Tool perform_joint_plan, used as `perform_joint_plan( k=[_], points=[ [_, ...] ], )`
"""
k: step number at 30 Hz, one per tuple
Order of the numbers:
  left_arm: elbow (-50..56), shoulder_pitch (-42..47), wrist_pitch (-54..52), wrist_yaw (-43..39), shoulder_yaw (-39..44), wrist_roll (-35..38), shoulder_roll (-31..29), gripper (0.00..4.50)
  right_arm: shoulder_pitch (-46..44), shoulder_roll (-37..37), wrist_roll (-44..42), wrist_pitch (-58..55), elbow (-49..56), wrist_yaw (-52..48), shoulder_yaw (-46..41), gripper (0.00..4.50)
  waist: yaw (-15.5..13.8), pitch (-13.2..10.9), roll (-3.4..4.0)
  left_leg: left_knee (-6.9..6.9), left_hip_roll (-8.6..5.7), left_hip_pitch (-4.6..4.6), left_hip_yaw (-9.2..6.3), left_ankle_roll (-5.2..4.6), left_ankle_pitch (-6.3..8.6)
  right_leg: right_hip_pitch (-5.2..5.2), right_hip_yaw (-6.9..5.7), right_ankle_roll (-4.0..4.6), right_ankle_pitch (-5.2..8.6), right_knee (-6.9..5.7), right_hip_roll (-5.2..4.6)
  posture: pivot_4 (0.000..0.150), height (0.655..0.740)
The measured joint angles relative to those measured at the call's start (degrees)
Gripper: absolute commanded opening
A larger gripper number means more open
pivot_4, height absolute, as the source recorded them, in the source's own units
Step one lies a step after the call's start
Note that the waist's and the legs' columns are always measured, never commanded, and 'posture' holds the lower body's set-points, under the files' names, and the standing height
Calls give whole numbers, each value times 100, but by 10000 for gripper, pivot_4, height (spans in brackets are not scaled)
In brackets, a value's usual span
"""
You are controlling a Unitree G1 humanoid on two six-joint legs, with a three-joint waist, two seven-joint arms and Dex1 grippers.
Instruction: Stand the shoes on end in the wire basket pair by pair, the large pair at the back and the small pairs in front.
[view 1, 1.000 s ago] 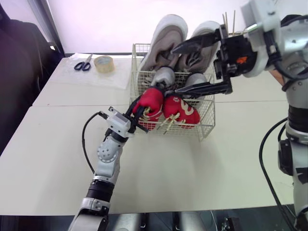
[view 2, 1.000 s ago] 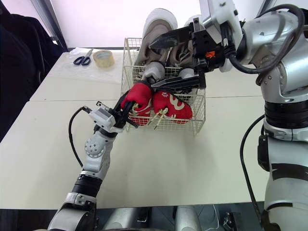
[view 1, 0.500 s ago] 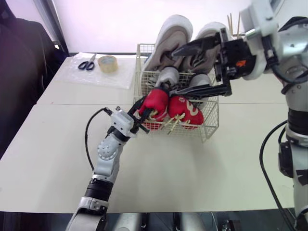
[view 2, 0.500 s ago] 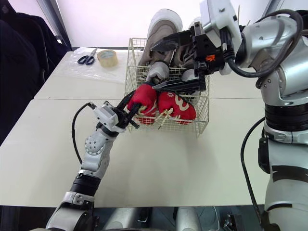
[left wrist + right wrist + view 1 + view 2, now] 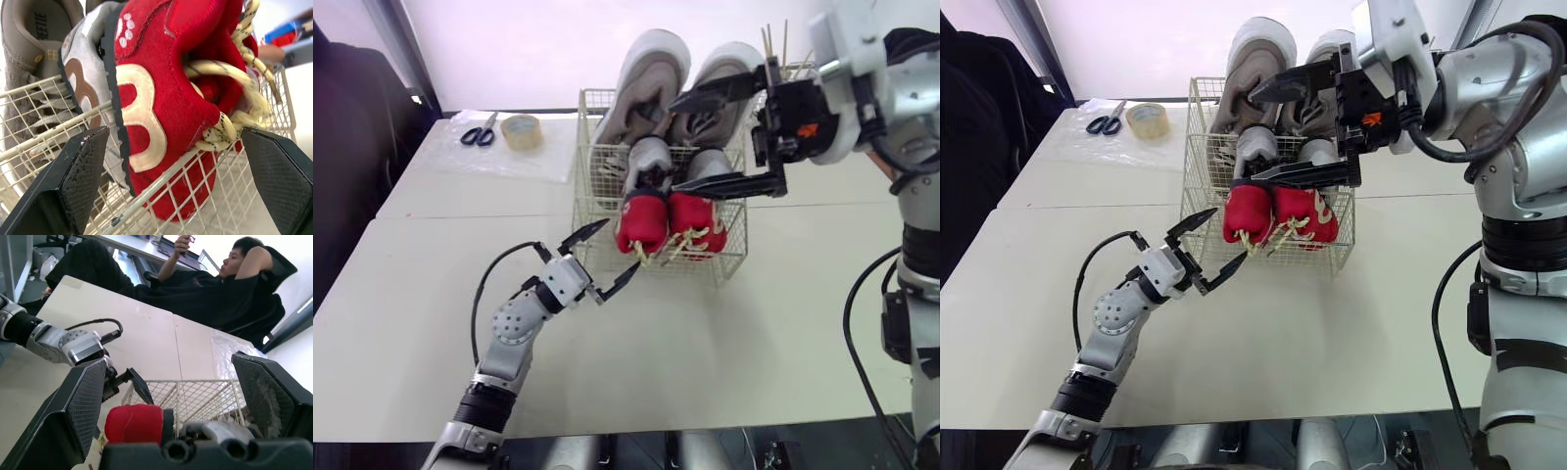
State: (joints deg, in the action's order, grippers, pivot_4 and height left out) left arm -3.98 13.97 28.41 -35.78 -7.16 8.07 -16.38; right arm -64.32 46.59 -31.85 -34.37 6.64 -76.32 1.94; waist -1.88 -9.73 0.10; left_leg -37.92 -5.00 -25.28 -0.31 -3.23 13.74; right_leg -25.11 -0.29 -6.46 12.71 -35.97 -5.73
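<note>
Left gripper (image 5: 622, 245) had let go of the red shoes (image 5: 668, 221) and drawn back, fingers spread, just before the basket (image 5: 594, 177). Those shoes stood on end at the basket's front. Right gripper (image 5: 673, 145) hung wide open over the basket.

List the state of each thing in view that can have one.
White wire basket: upright, holding three pairs.
Large beige pair of shoes: on end, at back.
Small grey pair of shoes: on end, in middle.
Small red pair of shoes: on end, in front, laces loose.
Left hand: open, empty, before basket.
Right hand: open, empty, over basket.
Roll of tan tape: lying flat.
</note>
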Motion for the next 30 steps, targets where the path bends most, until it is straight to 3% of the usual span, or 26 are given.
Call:
perform_joint_plan(
  k=[9,12,18,22,30],
  points=[
    [1319,-333,-1358,138,790,913,-650,44556,64,-9,5,63,-9,17,-17,45000,110,-2,1,6,3,-13,0,3,-1,-16,0,-2,-1,1,3,1500,7400],
    [2006,-482,-2202,3,1066,1697,-1090,44556,240,80,5,49,-4,17,-20,45000,129,-3,0,8,4,-12,0,3,-1,-17,0,6,3,1,4,1500,7400],
    [3333,-1181,-4547,-346,2081,3913,-2736,44556,956,493,-1,-156,62,179,-260,45000,130,-8,6,19,4,-9,0,3,-1,-20,1,20,12,3,5,1500,7400],
    [3468,-1669,-5572,-639,3029,4629,-3668,44556,1574,887,4,-291,122,329,-531,45000,123,-14,15,19,4,-7,1,5,-2,-21,1,23,14,5,6,1500,7400],
    [3113,-1861,-6741,-1054,4304,5138,-4428,44556,2376,1545,241,-137,-201,299,-793,45000,133,-18,21,29,5,-3,4,6,-2,-23,1,35,21,17,5,1500,7400]
  ],
)
